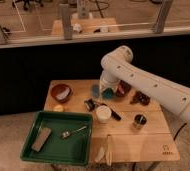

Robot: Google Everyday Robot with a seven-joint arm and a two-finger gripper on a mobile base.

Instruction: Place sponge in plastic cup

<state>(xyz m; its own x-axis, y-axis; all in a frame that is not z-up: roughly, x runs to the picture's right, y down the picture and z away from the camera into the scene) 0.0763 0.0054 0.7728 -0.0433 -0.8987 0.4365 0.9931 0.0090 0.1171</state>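
My gripper (106,89) hangs from the white arm (138,80) over the back middle of the wooden table (153,140). It is shut on the teal-green sponge (108,94) and holds it well above the table. The small blue-grey plastic cup (95,90) stands upright right beside the sponge, on its left. The sponge is outside the cup. The arm hides the gripper's upper part.
A red-brown bowl (61,91) stands at the back left and another bowl (123,89) just right of the gripper. A white cup (103,113), a black pen (113,114), a metal cup (139,120) and a green tray (53,150) with a grey-brown block (41,138) lie nearer.
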